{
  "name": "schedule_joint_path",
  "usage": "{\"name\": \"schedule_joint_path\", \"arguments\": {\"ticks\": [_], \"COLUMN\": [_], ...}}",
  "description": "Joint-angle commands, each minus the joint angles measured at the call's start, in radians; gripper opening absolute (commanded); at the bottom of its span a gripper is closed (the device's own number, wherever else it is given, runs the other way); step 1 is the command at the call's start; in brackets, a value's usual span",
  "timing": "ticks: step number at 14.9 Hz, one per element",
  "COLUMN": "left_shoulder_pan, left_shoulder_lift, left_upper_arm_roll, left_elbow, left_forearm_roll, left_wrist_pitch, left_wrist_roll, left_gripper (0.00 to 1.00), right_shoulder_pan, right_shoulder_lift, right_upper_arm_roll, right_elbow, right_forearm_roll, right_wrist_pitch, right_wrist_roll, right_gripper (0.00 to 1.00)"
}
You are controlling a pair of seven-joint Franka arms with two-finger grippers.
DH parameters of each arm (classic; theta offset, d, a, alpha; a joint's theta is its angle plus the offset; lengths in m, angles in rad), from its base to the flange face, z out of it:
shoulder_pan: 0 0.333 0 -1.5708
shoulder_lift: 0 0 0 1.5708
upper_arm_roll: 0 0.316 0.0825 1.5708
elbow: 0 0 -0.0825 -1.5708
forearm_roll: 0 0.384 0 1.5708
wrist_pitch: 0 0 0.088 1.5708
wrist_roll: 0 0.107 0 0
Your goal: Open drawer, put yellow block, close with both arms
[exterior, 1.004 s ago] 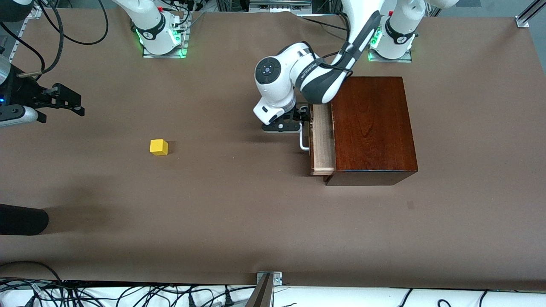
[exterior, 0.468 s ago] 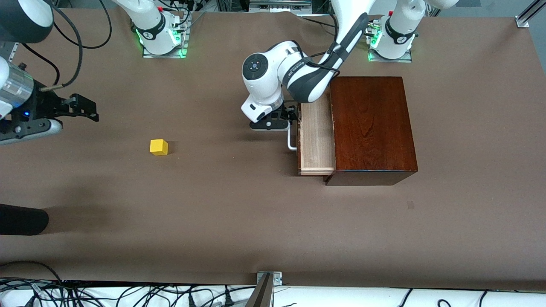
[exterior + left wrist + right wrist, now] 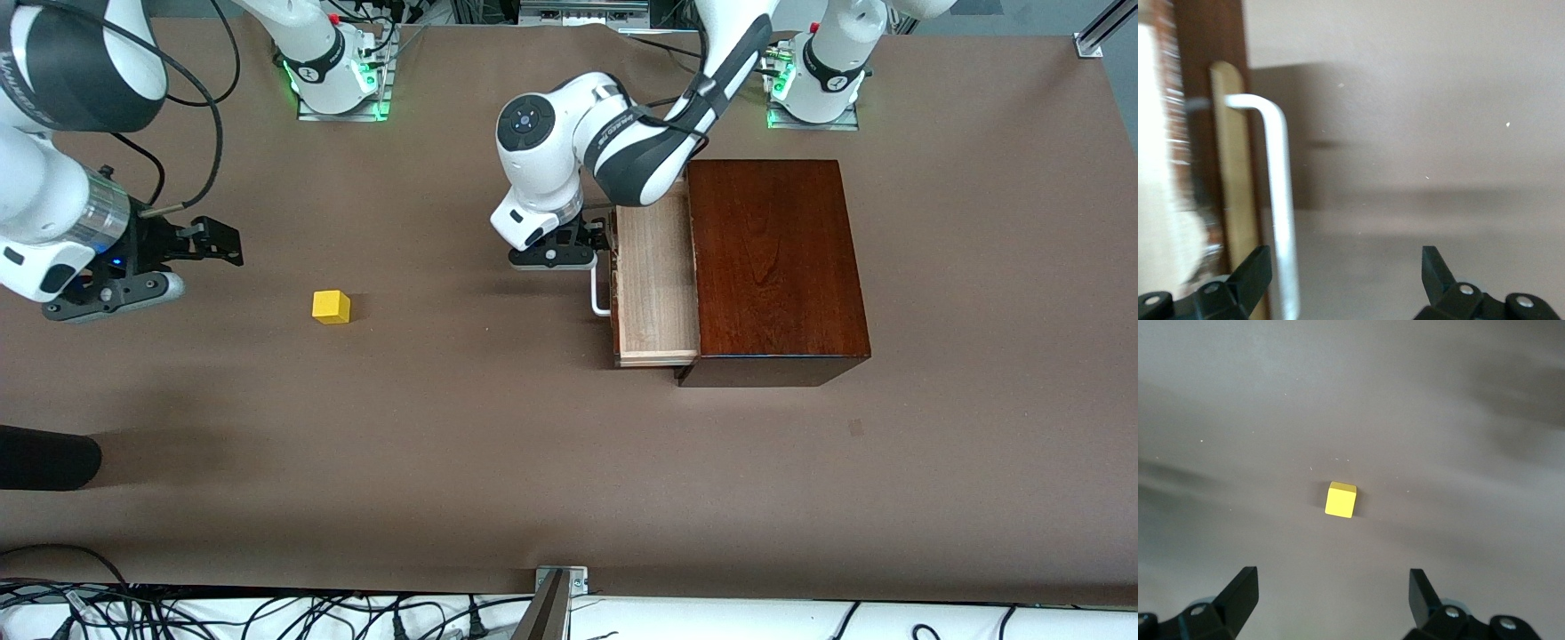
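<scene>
The drawer stands pulled out of the reddish-brown box, showing its pale wood bottom. Its white bar handle faces the right arm's end of the table. My left gripper is open at that handle; in the left wrist view the handle lies between the fingers, close against one of them. The yellow block sits on the table, apart from the box. My right gripper is open and empty over the table beside the block; its wrist view shows the block ahead of the fingers.
A black rounded object lies at the table's edge at the right arm's end, nearer to the camera. A metal bracket and cables run along the near edge. The brown table stretches between block and box.
The left gripper has drawn the handle toward the right arm's end, so the drawer stands farther out. The right arm has swung in toward the yellow block.
</scene>
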Motion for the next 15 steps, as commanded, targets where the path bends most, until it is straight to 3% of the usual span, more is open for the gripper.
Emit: {"name": "schedule_joint_path", "arguments": {"ticks": [1, 5, 10, 15], "left_shoulder_pan": [0.04, 0.167, 0.422, 0.619], "left_shoulder_lift": [-0.128, -0.264, -0.373, -0.43], "left_upper_arm_roll": [0.001, 0.004, -0.005, 0.035], "left_elbow": [0.017, 0.017, 0.014, -0.029], "left_forearm_roll": [-0.021, -0.02, -0.023, -0.087], "left_wrist_pitch": [-0.155, -0.314, -0.456, -0.454], "left_wrist_roll": [0.066, 0.194, 0.583, 0.928], "left_gripper": [1.0, 1.0, 1.0, 1.0], "right_shoulder_pan": [0.003, 0.003, 0.005, 0.031], "right_shoulder_lift": [-0.077, -0.118, -0.106, 0.041], "right_upper_arm_roll": [0.001, 0.003, 0.015, 0.032], "right_elbow": [-0.151, -0.354, -0.67, -0.697], "right_forearm_roll": [-0.012, -0.011, -0.011, -0.009], "right_wrist_pitch": [0.101, 0.275, 0.688, 0.868], "right_wrist_roll": [0.005, 0.023, 0.059, 0.148], "right_gripper": [1.0, 1.0, 1.0, 1.0]}}
